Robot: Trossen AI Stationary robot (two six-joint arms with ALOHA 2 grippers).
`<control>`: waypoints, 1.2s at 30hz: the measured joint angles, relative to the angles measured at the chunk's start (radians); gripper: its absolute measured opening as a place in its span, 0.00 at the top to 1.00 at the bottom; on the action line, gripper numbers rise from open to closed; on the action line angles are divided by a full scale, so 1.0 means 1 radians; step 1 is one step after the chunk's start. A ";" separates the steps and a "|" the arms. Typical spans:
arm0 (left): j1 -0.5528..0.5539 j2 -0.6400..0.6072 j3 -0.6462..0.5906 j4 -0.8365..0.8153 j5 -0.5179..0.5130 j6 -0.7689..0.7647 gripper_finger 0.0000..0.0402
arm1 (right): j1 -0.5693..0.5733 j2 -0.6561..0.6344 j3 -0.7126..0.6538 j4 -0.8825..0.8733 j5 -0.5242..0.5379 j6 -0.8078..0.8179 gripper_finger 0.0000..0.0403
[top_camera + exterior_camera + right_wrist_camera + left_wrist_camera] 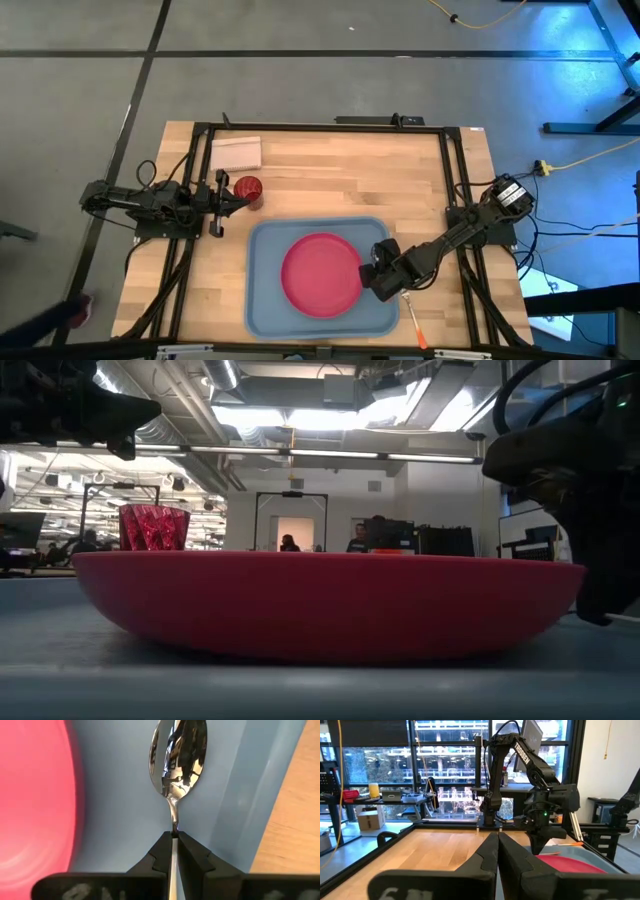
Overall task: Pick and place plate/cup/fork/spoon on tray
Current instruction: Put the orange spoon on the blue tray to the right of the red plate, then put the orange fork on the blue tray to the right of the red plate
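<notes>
One thin spoon, its rounded silver bowl mirror-bright, hangs straight out ahead of the right arm's fingers, which are clenched on its narrow neck. Its long axis runs in line with those fingers, bowl leading, over the bare floor of the large blue-grey rectangular tray, in the strip between the flat round pink-red plate and the tray's raised right rim. Whether the bowl touches the tray floor cannot be told. From above, the right gripper sits at the plate's right edge, inside the tray, so lowering and releasing looks like the coming move. An orange-handled utensil, seemingly the fork, lies on the wooden surface just right of the tray's near right corner, close to this same arm. The small dark red cup stands off the tray, beyond its far left corner, just beside the left gripper, whose fingers are pressed together on nothing. A pale folded rectangle lies farther back.
</notes>
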 joint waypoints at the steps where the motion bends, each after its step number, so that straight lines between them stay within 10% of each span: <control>1: 0.000 0.000 0.000 0.000 0.000 0.000 1.00 | 0.000 0.000 0.000 0.000 0.000 0.000 0.93; 19: 0.000 0.000 0.000 0.000 0.000 0.000 1.00 | 0.000 -0.006 -0.001 -0.008 -0.013 -0.002 0.73; 28: 0.000 0.000 0.000 0.000 0.000 0.000 1.00 | 0.052 -0.089 0.108 -0.257 0.153 -0.015 0.74; 36: 0.000 0.000 0.000 0.000 0.000 0.000 1.00 | 0.225 -0.080 0.195 -0.426 0.085 0.315 0.74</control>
